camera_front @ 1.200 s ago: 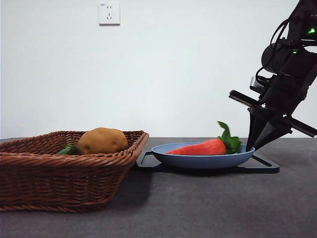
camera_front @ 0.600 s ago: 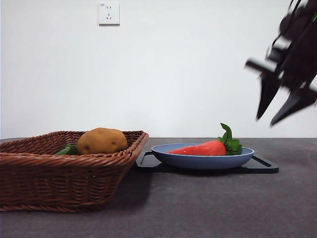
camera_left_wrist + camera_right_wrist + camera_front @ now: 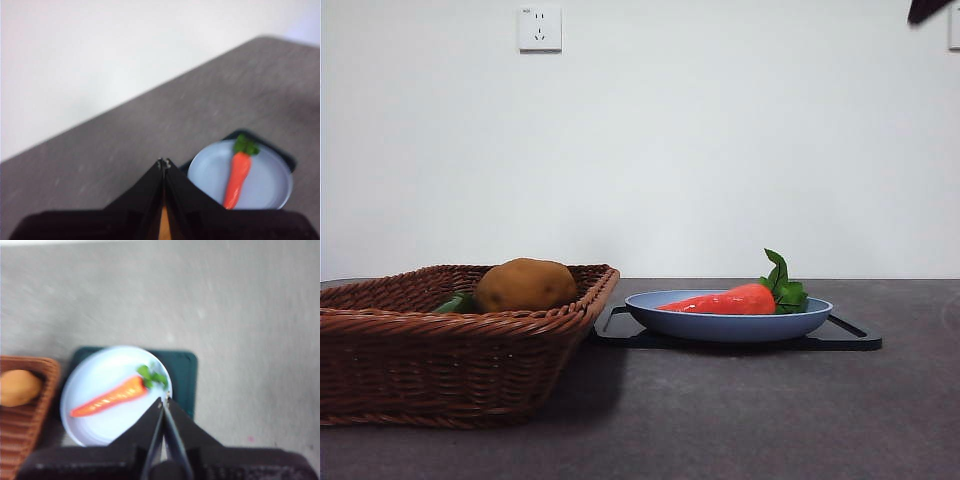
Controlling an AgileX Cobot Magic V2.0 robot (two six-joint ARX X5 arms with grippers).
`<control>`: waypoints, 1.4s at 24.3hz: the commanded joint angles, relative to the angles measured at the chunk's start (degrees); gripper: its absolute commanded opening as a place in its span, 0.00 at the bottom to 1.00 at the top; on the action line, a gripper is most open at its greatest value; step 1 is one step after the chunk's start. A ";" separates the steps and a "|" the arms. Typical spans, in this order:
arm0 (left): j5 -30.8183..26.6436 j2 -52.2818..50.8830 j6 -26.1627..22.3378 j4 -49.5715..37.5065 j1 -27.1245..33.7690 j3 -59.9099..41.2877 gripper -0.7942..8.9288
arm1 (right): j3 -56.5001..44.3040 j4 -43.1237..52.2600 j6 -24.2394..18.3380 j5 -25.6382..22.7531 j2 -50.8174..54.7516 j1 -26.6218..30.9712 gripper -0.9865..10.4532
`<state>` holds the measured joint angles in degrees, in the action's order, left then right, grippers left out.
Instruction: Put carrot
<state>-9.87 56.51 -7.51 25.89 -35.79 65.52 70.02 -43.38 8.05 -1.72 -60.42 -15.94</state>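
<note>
The carrot is lying on the blue plate, leaves pointing toward 3 o'clock, so the placing looks done. Both grippers, left and right, are hanging high above with jaws pressed together, holding nothing.

The carrot is seen lying on its side in a shallow blue plate, its green leaves toward the right, and the plate is set on a flat black tray on the dark grey surface. Just beside the tray, on the left, a brown wicker basket is placed, in which a tan potato and a partly hidden green vegetable are held. A white wall socket is mounted high on the pale wall, and only a black tip of an arm is shown at the top right corner.
</note>
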 commanded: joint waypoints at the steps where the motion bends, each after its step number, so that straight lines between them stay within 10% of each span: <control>1: 2.51 0.39 -0.68 1.38 4.02 0.09 0.09 | -3.37 3.52 -0.57 -2.71 4.37 -3.37 0.09; 13: 7.06 -17.27 6.25 -4.61 16.02 -19.67 0.09 | -38.75 28.72 -3.21 -10.80 36.89 -13.49 0.09; 34: 6.47 -23.69 7.76 -0.50 16.57 -21.35 0.09 | -39.69 29.05 -3.19 -18.23 38.05 -13.40 0.09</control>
<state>-3.09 34.30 1.45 25.50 -19.42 43.77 29.85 -14.94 5.08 -19.55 -22.24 -29.12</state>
